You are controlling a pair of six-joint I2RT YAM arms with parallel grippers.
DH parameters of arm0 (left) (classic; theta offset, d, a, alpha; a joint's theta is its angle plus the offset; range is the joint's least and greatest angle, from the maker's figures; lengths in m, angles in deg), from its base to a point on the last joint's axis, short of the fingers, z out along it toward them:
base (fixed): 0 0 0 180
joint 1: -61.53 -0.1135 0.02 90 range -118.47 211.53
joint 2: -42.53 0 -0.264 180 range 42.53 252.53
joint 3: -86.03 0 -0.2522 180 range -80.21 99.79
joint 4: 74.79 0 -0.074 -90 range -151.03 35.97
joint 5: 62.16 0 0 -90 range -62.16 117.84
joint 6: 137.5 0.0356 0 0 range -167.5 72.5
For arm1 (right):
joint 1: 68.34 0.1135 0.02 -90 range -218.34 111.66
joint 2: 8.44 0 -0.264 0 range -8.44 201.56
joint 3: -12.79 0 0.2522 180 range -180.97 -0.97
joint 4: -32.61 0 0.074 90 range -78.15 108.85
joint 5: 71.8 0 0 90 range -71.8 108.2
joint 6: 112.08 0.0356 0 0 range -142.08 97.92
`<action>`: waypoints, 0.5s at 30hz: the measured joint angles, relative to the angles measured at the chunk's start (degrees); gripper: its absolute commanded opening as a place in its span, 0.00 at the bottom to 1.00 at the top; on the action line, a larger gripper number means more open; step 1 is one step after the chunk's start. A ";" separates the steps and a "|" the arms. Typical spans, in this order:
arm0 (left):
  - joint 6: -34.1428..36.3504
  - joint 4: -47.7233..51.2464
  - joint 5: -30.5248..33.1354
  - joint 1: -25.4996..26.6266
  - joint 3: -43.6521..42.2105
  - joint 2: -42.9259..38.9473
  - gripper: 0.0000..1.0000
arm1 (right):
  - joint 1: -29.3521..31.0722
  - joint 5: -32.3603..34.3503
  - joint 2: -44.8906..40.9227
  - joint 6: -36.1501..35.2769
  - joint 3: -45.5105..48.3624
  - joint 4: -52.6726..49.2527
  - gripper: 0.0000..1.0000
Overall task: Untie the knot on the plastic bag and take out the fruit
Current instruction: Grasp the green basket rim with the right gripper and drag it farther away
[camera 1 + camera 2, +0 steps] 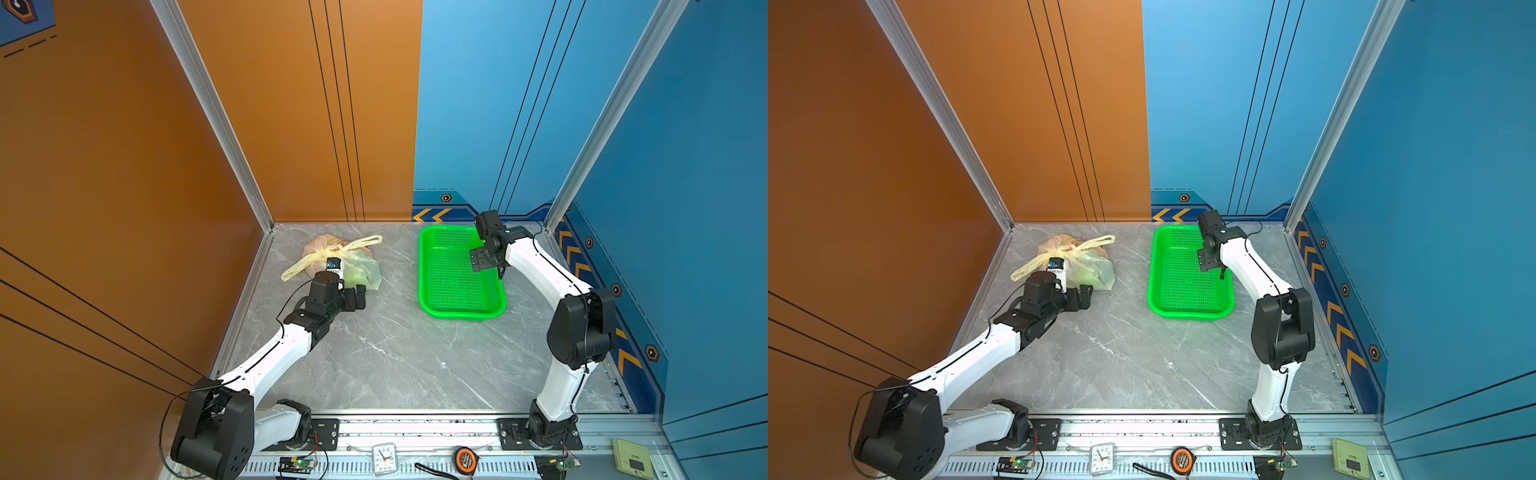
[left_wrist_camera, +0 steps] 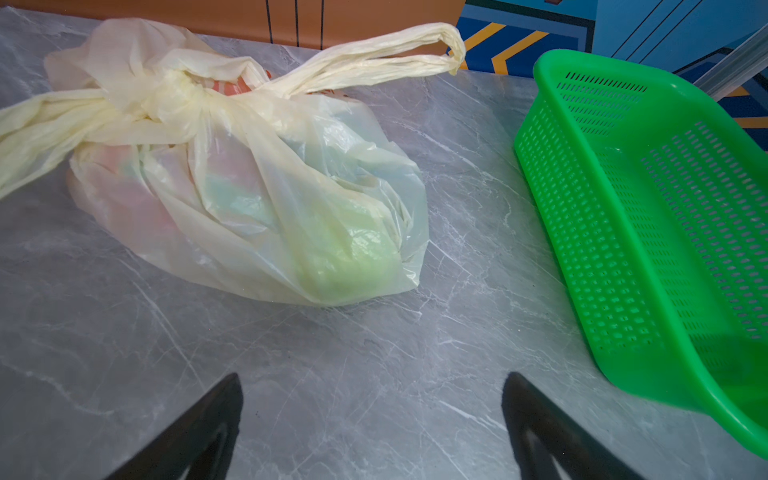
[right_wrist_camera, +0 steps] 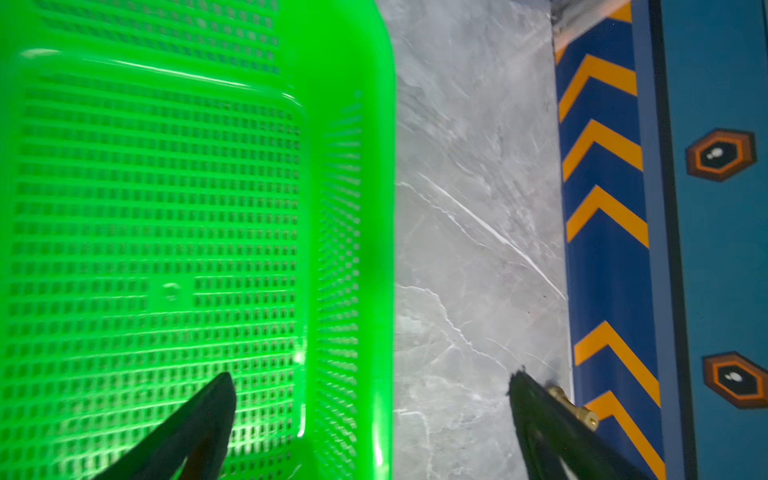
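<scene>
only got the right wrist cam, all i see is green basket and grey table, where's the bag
Observer: In a top view the plastic bag lies on the table to the left of the green basket, apart from it and near the back wall.
Operator: knot undone yet
Observer: No. In the left wrist view the knot is tied, with a loop handle sticking out to each side.
Operator: ok and the left arm
Observer: The left pincer is open over bare table on the near side of the bag, not touching it.
</scene>
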 measured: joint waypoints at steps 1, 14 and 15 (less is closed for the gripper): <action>-0.37 0.02 -0.74 0.00 0.00 0.00 0.98 | 1.75 -0.87 0.04 0.81 -0.48 -0.48 1.00; -4.44 -0.66 -7.69 -0.52 -1.57 0.00 0.98 | 15.87 -13.40 14.16 10.12 -12.81 0.15 0.78; -4.63 -0.72 -7.78 -0.55 -1.75 0.00 0.98 | 16.13 -13.75 15.52 10.47 -13.18 0.09 0.75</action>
